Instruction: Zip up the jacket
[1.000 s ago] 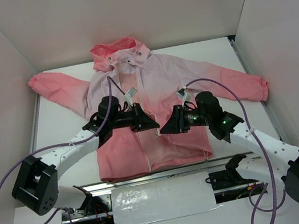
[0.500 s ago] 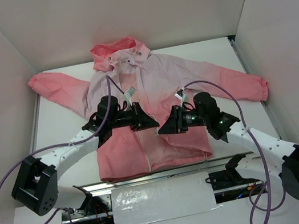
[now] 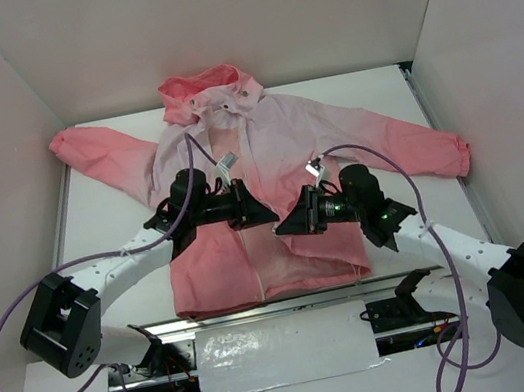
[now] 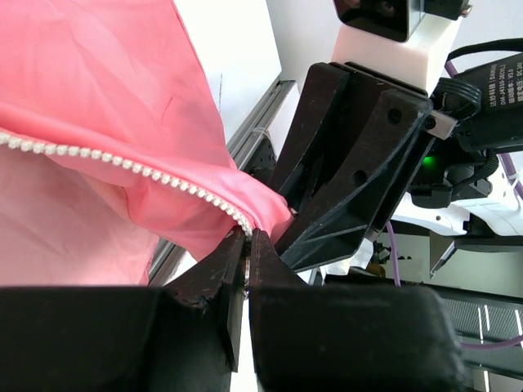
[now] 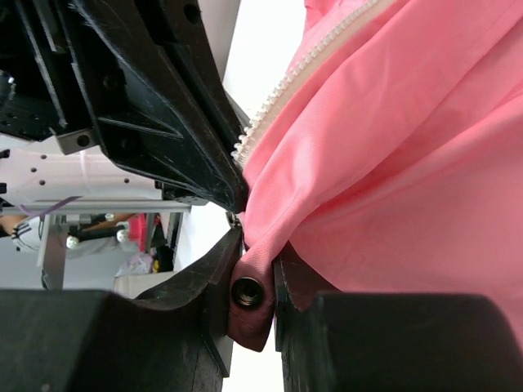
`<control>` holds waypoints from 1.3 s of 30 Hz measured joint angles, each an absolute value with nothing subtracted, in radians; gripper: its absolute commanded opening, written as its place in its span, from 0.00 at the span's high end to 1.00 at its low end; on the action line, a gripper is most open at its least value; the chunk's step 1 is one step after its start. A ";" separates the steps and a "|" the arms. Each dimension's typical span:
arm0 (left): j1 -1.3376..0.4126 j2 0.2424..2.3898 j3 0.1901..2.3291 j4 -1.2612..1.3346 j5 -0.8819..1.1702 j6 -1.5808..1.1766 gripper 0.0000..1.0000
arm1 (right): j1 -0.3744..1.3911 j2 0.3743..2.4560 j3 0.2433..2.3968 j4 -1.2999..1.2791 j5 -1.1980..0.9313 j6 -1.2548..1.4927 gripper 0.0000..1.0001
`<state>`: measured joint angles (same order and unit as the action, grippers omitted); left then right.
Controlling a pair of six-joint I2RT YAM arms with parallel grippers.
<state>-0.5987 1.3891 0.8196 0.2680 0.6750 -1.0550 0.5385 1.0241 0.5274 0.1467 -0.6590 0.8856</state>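
Jacket (image 3: 273, 143) on the white bench (image 3: 103, 214), front up, hood at the far side, hem toward the arm bases, sleeves thrown out to either side. White zipper (image 4: 122, 163) teeth bare along one lifted coral edge in the left wrist view. Left hand (image 4: 248, 245) closed, pinching the jacket right where that tooth row ends, fabric caught between the fingertips. Right hand (image 5: 253, 273) closed too, clamped on a coral fold of the hem that carries a dark metal snap (image 5: 246, 291), with the same run of white teeth climbing away above it. Both over the lower middle of the jacket, tip to tip and very near each other, left hand reaching in from the left, right hand from the right. Cannot tell whether the two hands actually touch.
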 measured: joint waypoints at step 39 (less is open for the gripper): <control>-0.908 1.447 1.105 -0.837 -0.052 -0.886 0.48 | 0.538 0.922 0.633 -0.314 -0.390 0.643 1.00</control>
